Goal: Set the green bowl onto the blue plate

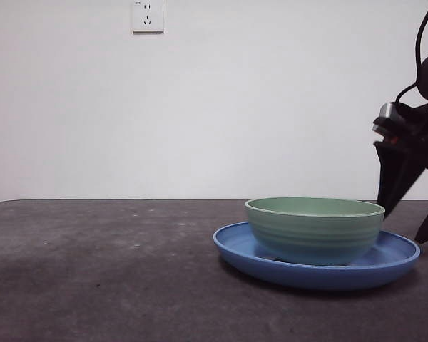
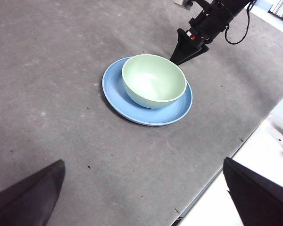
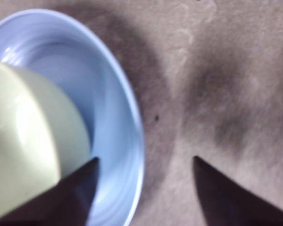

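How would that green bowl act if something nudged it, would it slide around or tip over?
The green bowl would probably slide before tipping: it looks wide and low, resting on a narrower foot. The glossy blue plate under it likely gives little grip, though its raised rim might stop the bowl. It looks rigid and probably light, though its material isn't clear.

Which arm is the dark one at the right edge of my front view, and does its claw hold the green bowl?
Observer: The right arm. The right claw is open and grips nothing.
Operator: Is the bowl centred on the plate?
Observer: Yes, roughly. The green bowl sits roughly centred on the blue plate, inside its rim.
Operator: Where is the left claw?
Observer: The left claw is open, above the table, away from the plate.
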Controlling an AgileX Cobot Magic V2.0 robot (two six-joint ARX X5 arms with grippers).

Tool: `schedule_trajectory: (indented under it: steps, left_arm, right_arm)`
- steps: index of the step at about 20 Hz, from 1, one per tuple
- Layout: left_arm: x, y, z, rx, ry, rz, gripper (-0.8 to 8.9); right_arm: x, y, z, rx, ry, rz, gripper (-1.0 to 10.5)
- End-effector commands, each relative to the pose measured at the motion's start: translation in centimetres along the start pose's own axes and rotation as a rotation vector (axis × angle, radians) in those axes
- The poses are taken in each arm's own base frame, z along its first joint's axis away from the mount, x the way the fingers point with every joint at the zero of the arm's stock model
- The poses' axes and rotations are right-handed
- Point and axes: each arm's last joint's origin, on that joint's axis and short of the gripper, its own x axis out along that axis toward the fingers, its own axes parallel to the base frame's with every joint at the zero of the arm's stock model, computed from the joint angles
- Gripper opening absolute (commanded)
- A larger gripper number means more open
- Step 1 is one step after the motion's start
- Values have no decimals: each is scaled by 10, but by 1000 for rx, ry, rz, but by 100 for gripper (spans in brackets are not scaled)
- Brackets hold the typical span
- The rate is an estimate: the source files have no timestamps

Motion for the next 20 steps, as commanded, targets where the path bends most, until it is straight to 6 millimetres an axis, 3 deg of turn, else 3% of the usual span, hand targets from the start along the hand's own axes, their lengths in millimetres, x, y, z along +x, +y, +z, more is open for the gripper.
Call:
schedule_trajectory:
  steps: [1, 8, 14, 20]
  left_arm:
    - [-2, -1, 4, 0, -20, -7, 634]
    - [-2, -1, 4, 0, -25, -8, 634]
    - [-2, -1, 4, 0, -26, -8, 634]
    - [-2, -1, 4, 0, -26, -8, 634]
  right_arm:
    - [6, -3, 6, -14, 1, 24, 218]
    - [23, -10, 6, 15, 57, 78, 126]
    - [26, -9, 5, 20, 70, 99, 9]
    - [23, -7, 8, 29, 68, 102, 9]
